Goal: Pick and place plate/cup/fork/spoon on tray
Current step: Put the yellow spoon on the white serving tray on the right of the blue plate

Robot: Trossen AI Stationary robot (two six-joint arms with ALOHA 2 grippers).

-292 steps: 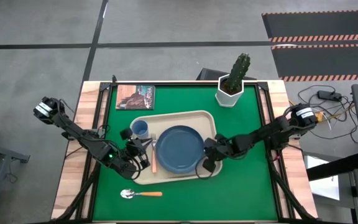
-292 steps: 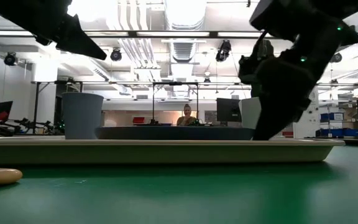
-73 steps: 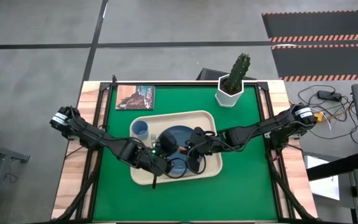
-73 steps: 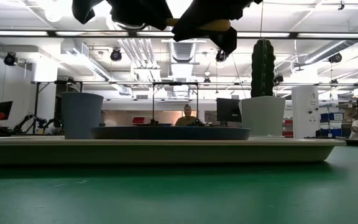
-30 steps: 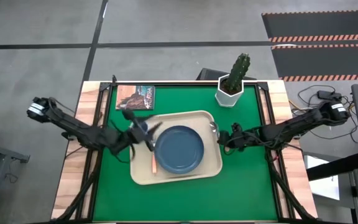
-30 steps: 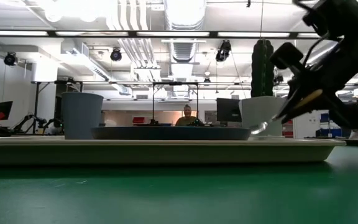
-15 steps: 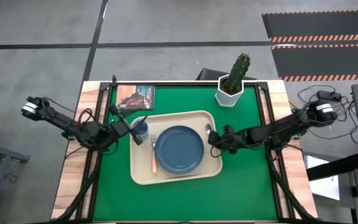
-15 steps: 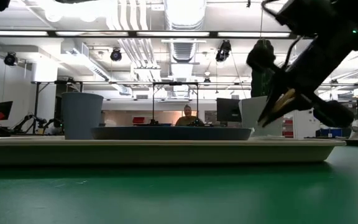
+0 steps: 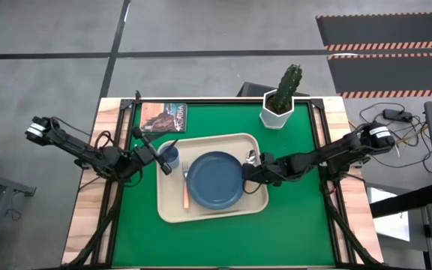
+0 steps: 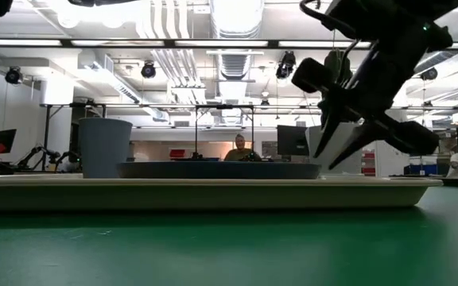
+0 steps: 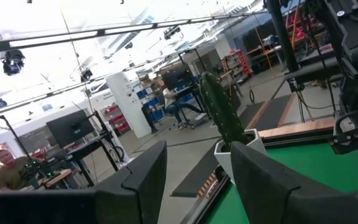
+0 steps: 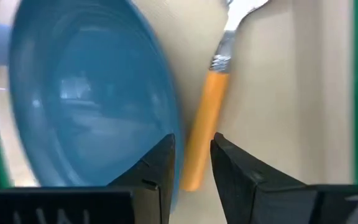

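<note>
— Cream-beige, that big rectangular tray with the raised rim (image 9: 172, 212), and it looks nearly full to me. What is on it?

— Round dark slate-blue plate (image 9: 215, 180) in the middle, small light-blue cylindrical cup (image 9: 169, 156) in the corner nearest the left hand (image 9: 154, 154), and the little fork with silver tines and a salmon-orange handle (image 9: 185, 187) lying just beside the plate on that same side.

— And the spoon?

— Small spoon with a shiny round bowl and orange handle (image 12: 205, 124); it lies on the tray right at the plate's other edge, directly under the right hand (image 9: 252, 171). From that arm's wrist camera the handle runs up between the two dark fingers (image 12: 151, 174).

— Has it let go?

— I'd say released: the fingers stand apart, one either side of the handle, with a gap showing on each side. Whether a pad brushes it, I cannot tell.

— So what is left?

— By my reckoning, nothing to carry. All four pieces sit inside the rim. The right hand only needs to close on the spoon's handle and adjust it.

— The left one?

— Parked beside the cup, over the green desk (image 9: 291, 225), fingers spread, holding nothing.
</note>
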